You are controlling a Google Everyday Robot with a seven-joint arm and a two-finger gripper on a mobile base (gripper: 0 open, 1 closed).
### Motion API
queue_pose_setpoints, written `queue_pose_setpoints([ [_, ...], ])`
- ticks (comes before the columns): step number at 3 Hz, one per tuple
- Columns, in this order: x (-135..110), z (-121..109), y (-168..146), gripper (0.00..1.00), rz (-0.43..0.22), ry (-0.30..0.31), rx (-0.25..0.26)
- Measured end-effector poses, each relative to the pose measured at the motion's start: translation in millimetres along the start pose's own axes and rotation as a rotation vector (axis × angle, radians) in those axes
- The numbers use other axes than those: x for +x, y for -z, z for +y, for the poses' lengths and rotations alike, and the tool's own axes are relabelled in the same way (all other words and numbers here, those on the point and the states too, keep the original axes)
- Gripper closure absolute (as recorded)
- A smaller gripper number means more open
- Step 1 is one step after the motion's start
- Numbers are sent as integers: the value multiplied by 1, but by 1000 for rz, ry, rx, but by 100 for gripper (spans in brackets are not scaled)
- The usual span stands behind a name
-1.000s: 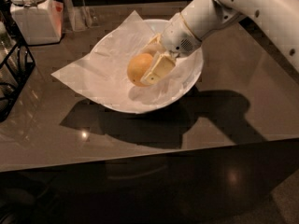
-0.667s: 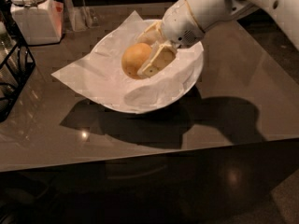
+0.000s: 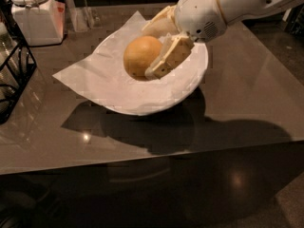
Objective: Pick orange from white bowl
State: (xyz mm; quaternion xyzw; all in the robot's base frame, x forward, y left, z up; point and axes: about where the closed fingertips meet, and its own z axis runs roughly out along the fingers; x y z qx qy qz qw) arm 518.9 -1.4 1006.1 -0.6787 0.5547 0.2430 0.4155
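The orange (image 3: 138, 56) is a round yellow-orange fruit held between the two fingers of my gripper (image 3: 148, 51). One finger (image 3: 168, 57) lies on its near right side, the other (image 3: 156, 25) behind it. The orange is lifted above the white bowl (image 3: 185, 87), which sits on the table lined with a crinkled white paper sheet (image 3: 90, 75) that spreads out to the left. My white arm (image 3: 223, 6) reaches in from the upper right.
A white lidded jar (image 3: 35, 15) stands at the back left. A black wire rack (image 3: 12, 75) is at the left edge. A clear glass item (image 3: 85, 15) stands behind the bowl. The glossy brown table (image 3: 237, 103) ends at a front edge.
The gripper has risen with the orange in it, lifting the fruit up out of the bowl and closer to the camera. The bowl and paper have stayed put.
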Motion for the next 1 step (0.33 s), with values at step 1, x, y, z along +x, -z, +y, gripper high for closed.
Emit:
queue_pose_setpoints([
  [1, -13, 11, 13, 100, -18, 15, 32],
])
